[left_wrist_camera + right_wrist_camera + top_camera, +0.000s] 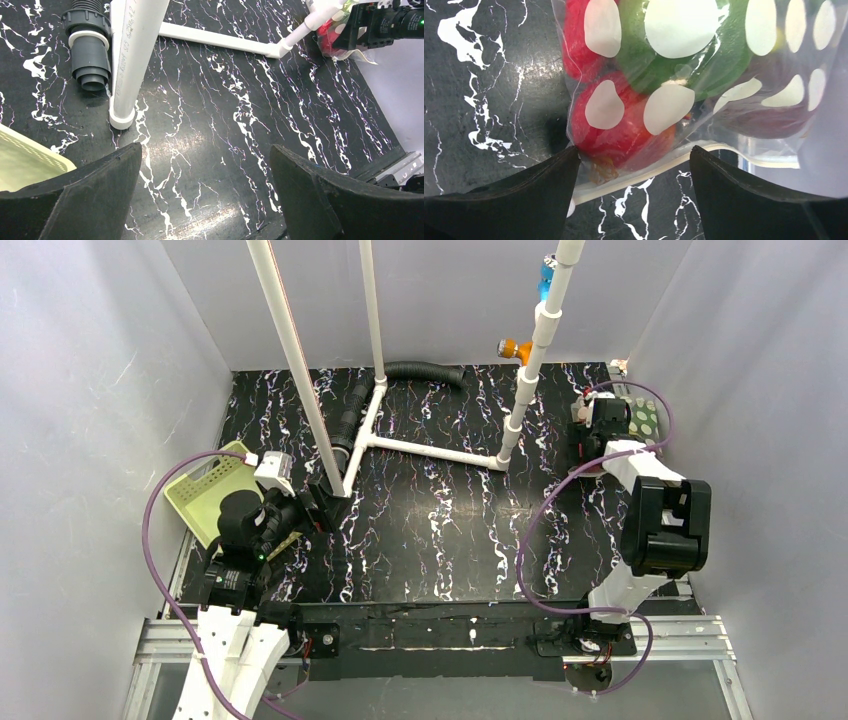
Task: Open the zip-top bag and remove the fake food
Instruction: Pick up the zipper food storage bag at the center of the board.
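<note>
The zip-top bag (684, 75) is clear plastic with pale round dots and lies at the table's far right (645, 421). Inside it I see fake food: red round pieces (624, 135), a green piece (649, 60) and a dark red one (769, 120). The bag's whitish zip strip (649, 176) runs between my right gripper's (634, 150) open fingers, which sit at the bag's edge (622, 422). My left gripper (205, 147) is open and empty, well above the black table at the left (330, 502). The bag also shows far off in the left wrist view (331, 36).
A pale green perforated basket (205, 490) sits beside the left arm (25, 160). A white pipe frame (430, 450) with upright poles and a grey ribbed hose (420, 372) stand mid-table. A pipe foot (122, 117) and the hose end (90, 55) lie ahead of the left gripper. Grey walls enclose the table.
</note>
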Robot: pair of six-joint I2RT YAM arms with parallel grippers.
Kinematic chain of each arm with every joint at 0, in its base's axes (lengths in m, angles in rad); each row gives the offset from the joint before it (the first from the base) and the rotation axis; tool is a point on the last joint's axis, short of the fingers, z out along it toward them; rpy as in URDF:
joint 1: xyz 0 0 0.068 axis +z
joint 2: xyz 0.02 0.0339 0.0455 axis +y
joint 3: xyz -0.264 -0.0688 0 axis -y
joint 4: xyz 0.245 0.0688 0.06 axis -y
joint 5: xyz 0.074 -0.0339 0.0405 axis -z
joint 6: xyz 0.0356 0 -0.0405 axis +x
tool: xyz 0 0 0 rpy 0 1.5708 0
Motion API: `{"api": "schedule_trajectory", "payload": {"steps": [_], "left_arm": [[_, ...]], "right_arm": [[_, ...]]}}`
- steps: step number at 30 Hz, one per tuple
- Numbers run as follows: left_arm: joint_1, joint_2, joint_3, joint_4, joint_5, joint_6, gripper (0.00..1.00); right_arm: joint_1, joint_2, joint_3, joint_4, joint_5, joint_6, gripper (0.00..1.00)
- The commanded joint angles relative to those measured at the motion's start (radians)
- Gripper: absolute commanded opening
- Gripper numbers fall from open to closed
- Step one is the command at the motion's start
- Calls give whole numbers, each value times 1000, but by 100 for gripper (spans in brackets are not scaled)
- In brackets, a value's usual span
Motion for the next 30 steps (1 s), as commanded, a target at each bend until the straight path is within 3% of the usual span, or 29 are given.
{"api": "schedule_trajectory", "payload": {"steps": [1, 12, 14, 17, 19, 23, 30], "left_arm": [[-2, -4, -4, 14, 15, 10, 99], [-2, -9, -4, 19, 21, 10, 100], [-1, -8, -5, 19, 22, 10, 99], [-2, -4, -4, 20, 31, 10, 99], [-1, -2, -5, 28, 66, 11, 99], [-2, 7, -23, 102, 250, -1, 99], [-48, -8, -73, 229, 403, -43, 99]], "right_arm": [[-7, 23, 89, -39, 21, 124, 88], [-13, 148, 230, -129, -11, 225, 87], [-15, 155, 220, -114, 1, 221, 72], [-32, 129, 188, -96, -34, 192, 31], [-35, 72, 148, -85, -59, 189, 15], [-36, -40, 66, -98, -146, 189, 1], [-36, -219, -59, -156, -315, 189, 1]]}}
